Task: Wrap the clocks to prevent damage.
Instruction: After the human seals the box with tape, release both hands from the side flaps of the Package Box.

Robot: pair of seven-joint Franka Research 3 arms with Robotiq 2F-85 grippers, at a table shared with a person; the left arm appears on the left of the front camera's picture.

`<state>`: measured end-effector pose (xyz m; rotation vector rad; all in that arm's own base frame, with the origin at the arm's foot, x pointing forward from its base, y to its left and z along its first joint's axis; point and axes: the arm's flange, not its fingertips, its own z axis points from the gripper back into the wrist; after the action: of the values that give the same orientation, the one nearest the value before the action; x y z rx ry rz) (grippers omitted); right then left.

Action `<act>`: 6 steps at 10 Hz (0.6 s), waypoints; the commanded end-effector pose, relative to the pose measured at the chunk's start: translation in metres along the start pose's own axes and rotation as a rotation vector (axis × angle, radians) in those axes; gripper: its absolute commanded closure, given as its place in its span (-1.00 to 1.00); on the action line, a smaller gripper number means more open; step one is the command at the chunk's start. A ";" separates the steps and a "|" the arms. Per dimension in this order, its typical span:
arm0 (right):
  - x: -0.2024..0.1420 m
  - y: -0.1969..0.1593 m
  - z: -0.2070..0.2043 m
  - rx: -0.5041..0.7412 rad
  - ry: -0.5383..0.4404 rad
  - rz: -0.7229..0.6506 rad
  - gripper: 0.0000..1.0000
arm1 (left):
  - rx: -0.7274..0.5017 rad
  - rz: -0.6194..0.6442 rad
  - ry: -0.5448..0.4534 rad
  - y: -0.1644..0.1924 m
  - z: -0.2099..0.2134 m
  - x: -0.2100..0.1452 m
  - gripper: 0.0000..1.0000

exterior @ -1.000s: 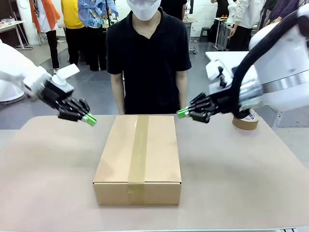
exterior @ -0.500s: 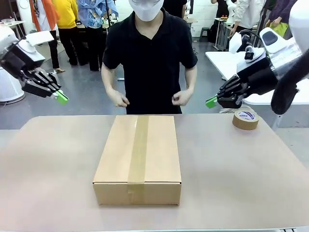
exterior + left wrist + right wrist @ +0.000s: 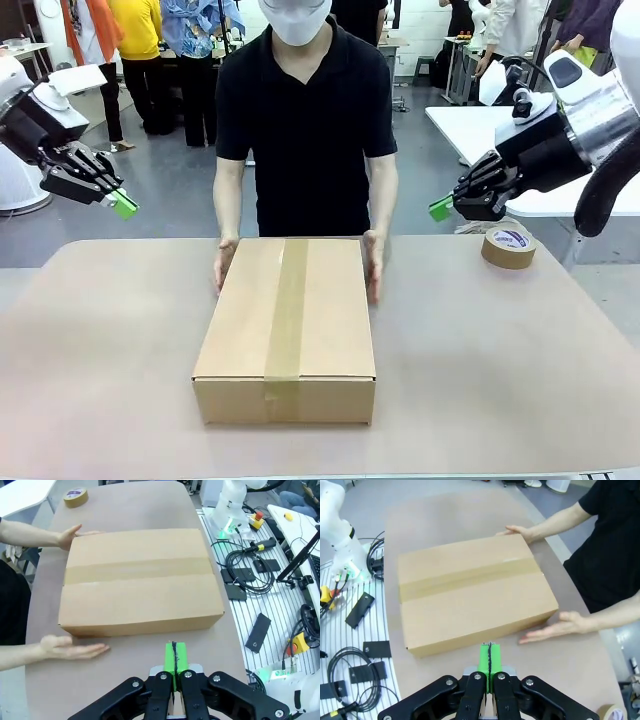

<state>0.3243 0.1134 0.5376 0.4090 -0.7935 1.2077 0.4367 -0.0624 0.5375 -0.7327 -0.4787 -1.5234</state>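
A closed cardboard box (image 3: 285, 320), sealed lengthwise with brown tape, lies in the middle of the table; the clocks are out of view. The person at the far side holds a hand (image 3: 224, 262) against each far side of the box. My left gripper (image 3: 125, 206) hangs shut and holding nothing above the table's far left. My right gripper (image 3: 440, 209) hangs shut, also holding nothing, at the far right. In the left wrist view the shut gripper (image 3: 175, 657) points down at the box (image 3: 140, 580). The right wrist view shows its shut gripper (image 3: 489, 657) off to the side of the box (image 3: 475, 597).
A roll of brown tape (image 3: 508, 248) lies at the table's far right, also seen in the left wrist view as a roll (image 3: 75, 496). Cables and control boxes (image 3: 250, 570) lie on a rail bench beside the table. People stand in the background.
Both grippers drew up and outward away from the box, then held still. The person's hands moved forward onto the far sides of the box.
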 end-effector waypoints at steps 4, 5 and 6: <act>-0.003 -0.001 -0.005 -0.003 0.011 -0.014 0.98 | 0.003 -0.005 -0.005 0.003 0.002 0.002 0.99; -0.003 -0.001 -0.005 -0.003 0.011 -0.014 0.98 | 0.003 -0.005 -0.005 0.003 0.002 0.002 0.99; -0.003 -0.001 -0.005 -0.003 0.011 -0.014 0.98 | 0.003 -0.005 -0.005 0.003 0.002 0.002 0.99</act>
<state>0.3268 0.1124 0.5377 0.4146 -0.8024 1.2156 0.4380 -0.0623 0.5373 -0.7336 -0.4785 -1.5231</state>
